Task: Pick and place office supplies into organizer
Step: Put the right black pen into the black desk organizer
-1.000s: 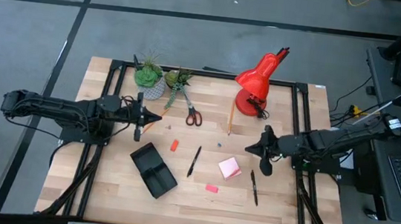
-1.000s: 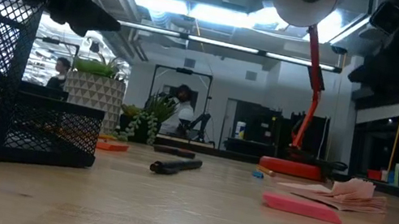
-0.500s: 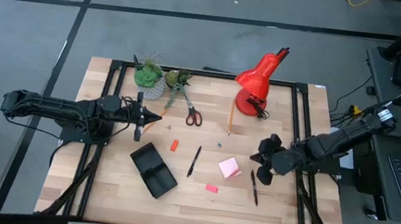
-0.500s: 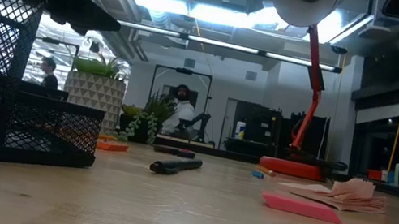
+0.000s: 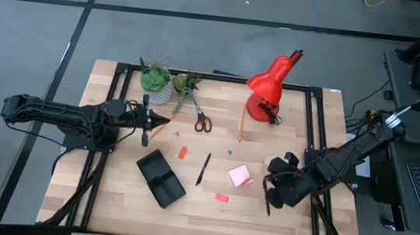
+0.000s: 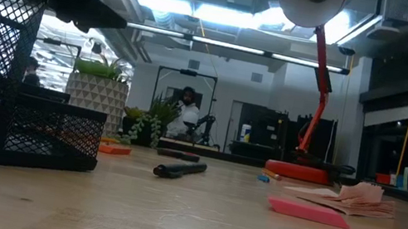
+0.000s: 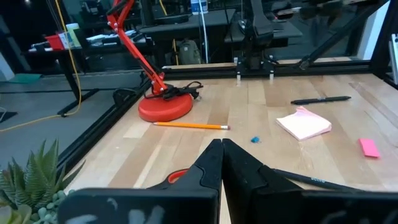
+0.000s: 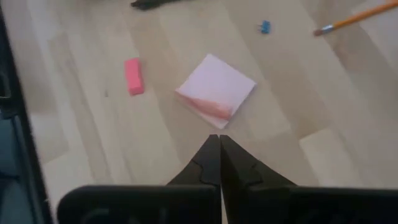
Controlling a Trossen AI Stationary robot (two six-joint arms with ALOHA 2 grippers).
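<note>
The black organizer (image 5: pixel 161 177) lies on the table at the near left. Around it lie red-handled scissors (image 5: pixel 201 119), a pencil (image 5: pixel 241 123), a black pen (image 5: pixel 203 168), a pink sticky-note pad (image 5: pixel 240 175), a pink eraser (image 5: pixel 221 198) and a red eraser (image 5: pixel 182 152). A second pen (image 5: pixel 266 202) lies partly under my right gripper (image 5: pixel 269 188). That gripper is shut, tipped downward above the table just right of the pad (image 8: pixel 216 87), and touches nothing. My left gripper (image 5: pixel 161 120) hovers shut at the left, pointing level across the table.
A red desk lamp (image 5: pixel 269 88) stands at the far edge, with two potted plants (image 5: pixel 157 81) at the far left. A tiny blue object (image 5: pixel 230 152) lies mid-table. Bare wood shows along the near edge. People are in the room beyond (image 6: pixel 184 107).
My right gripper has swung from the right side toward the table's near edge, tipping downward and rolling, and has stayed shut. It now hangs over the pen beside the sticky-note pad. Nothing on the table has moved.
</note>
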